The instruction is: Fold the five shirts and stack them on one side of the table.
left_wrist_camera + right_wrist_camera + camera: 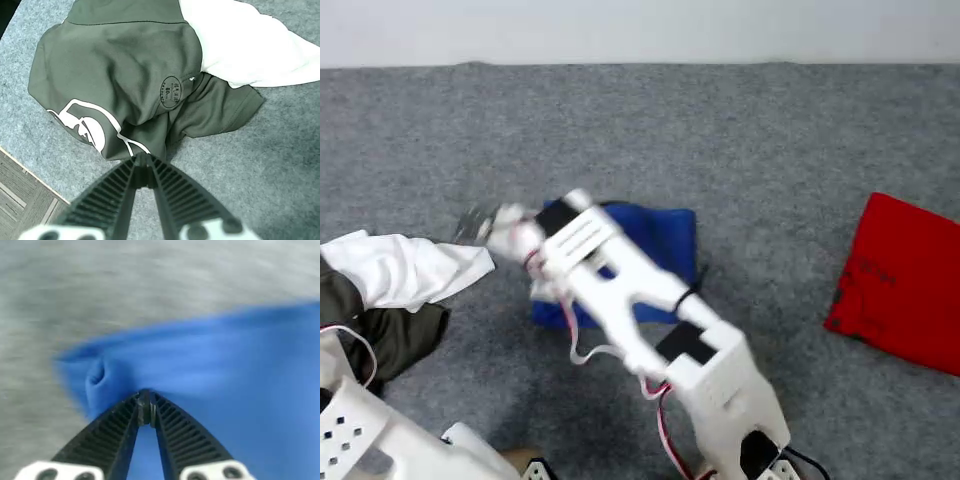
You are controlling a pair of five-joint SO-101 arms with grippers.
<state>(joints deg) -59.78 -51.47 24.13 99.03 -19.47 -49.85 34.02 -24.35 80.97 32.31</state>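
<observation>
Your right claw [145, 402] is pinching the blue shirt [225, 380] near its edge, jaws closed and fabric puckering at their tips, around the middle of the grey counter [740, 130]. Your left claw [144, 160] is hovering closed and empty just beside the dark green shirt [115, 75], which is lying crumpled, partly under the white shirt [250, 45], at the counter's left. The red shirt [905, 280] is lying folded at the right edge, well apart.
</observation>
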